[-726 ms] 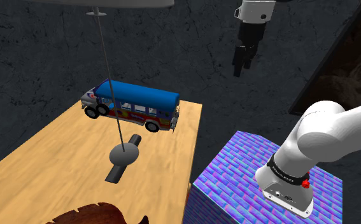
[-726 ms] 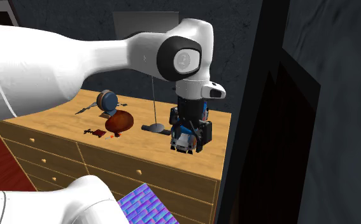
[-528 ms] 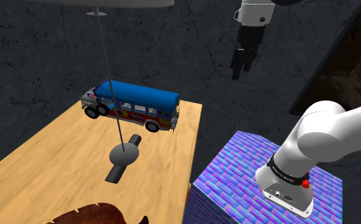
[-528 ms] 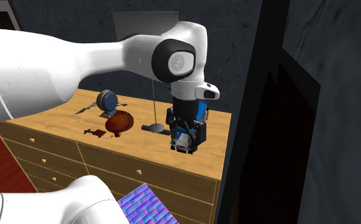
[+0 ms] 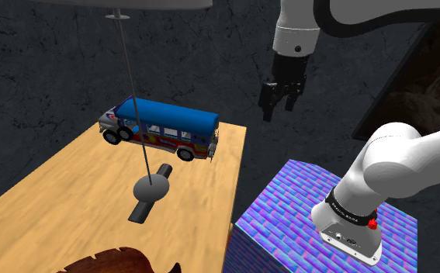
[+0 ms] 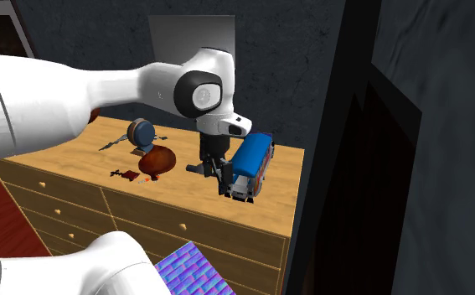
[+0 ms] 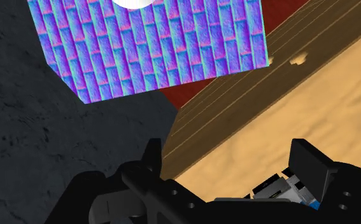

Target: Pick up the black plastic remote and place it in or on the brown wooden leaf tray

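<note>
The black remote (image 5: pixel 140 211) lies flat on the wooden dresser top (image 5: pixel 71 178), its middle hidden under a grey lamp base (image 5: pixel 152 187). The brown leaf tray (image 5: pixel 121 260) pokes in at the shoulder view's lower edge and sits mid-dresser as the leaf tray (image 6: pixel 158 159) in the second exterior view. My gripper (image 5: pixel 278 109) hangs open and empty, high in the air past the dresser's right end and well apart from the remote. From the second exterior view the gripper (image 6: pixel 224 183) hovers just left of the toy bus. In the wrist view the gripper (image 7: pixel 230 158) shows its fingers spread over the dresser's edge.
A blue-roofed toy bus (image 5: pixel 160 128) stands at the dresser's far end, with the bus (image 6: pixel 250 163) close beside my hand. The thin lamp pole (image 5: pixel 133 93) rises over the remote. A round blue object (image 6: pixel 141 132) sits behind the tray. The brick-patterned stand (image 5: pixel 303 217) adjoins the dresser.
My hand has swung toward the shoulder view's left and dropped lower, turning as it went. In the second exterior view it moved from in front of the bus to the bus's left side.
</note>
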Tool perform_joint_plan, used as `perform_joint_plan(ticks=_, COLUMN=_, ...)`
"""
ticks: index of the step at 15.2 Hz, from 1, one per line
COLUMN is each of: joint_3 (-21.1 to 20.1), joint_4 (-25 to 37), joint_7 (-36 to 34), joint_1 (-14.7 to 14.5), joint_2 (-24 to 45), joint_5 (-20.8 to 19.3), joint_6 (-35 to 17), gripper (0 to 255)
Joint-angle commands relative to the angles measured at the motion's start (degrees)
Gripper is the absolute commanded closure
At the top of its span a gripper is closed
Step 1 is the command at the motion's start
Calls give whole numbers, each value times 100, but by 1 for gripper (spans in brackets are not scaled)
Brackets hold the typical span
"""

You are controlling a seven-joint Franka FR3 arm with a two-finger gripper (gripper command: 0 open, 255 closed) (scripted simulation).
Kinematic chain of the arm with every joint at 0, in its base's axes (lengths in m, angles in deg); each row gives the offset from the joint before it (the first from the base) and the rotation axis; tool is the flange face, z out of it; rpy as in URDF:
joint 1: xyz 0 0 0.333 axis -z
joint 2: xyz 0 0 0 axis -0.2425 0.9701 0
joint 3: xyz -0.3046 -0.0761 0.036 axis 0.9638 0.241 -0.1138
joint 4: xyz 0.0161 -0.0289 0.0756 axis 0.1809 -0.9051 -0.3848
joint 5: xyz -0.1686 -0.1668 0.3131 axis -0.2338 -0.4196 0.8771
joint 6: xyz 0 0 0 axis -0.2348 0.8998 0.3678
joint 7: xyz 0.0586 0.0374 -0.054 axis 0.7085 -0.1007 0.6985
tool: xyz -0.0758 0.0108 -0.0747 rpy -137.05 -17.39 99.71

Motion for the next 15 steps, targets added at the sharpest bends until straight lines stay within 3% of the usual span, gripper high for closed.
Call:
perform_joint_plan(ticks=1, joint_3=-312, joint_4=-74, joint_7=-524, joint_1=-23, joint_2=37, joint_5=248, joint_6=-165, gripper=0)
perform_joint_plan(ticks=9, joint_3=-1690, joint_4=165, joint_7=-2550, joint_1=90, joint_2=874, joint_5=990, joint_6=-1051, gripper=0)
perform_joint_plan(ticks=15, joint_3=-2819, joint_4=741, joint_7=-4163, joint_1=517, joint_2=1979, joint_5=1016, joint_6=-1818, gripper=0)
